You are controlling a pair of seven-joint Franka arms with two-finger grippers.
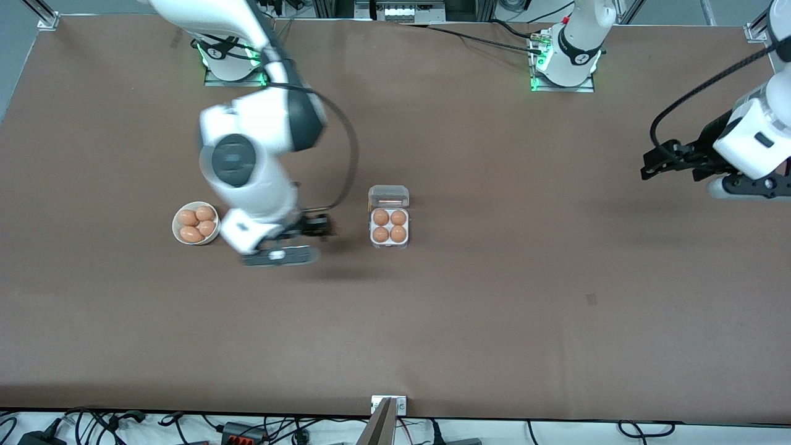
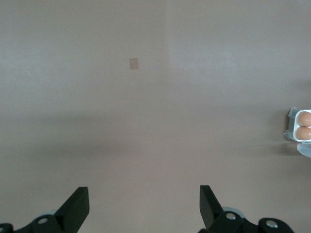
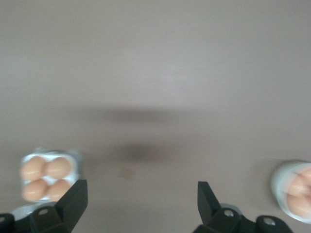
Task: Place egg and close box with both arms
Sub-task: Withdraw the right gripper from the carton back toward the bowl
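Counter: brown counter (image 1: 494,296) spread wide under both arms, and you've got cables along its camera-side edge.
Right pincer: your right pincer (image 1: 307,238) is released, fingers (image 3: 73,204) spread wide with nothing between them, up over bare counter between the bowl and the box.
Left pincer: your left pincer (image 1: 656,162) is released too, fingers (image 2: 77,206) apart and empty, waiting over the left arm's end of the counter, well apart from the box.
Box: the box (image 1: 389,227) sits mid-counter, lid (image 1: 389,196) swung open, and you can count four brown eggs (image 1: 389,225), one per cell.
Bowl: round white bowl (image 1: 195,223) toward the right arm's end, four more brown eggs inside.
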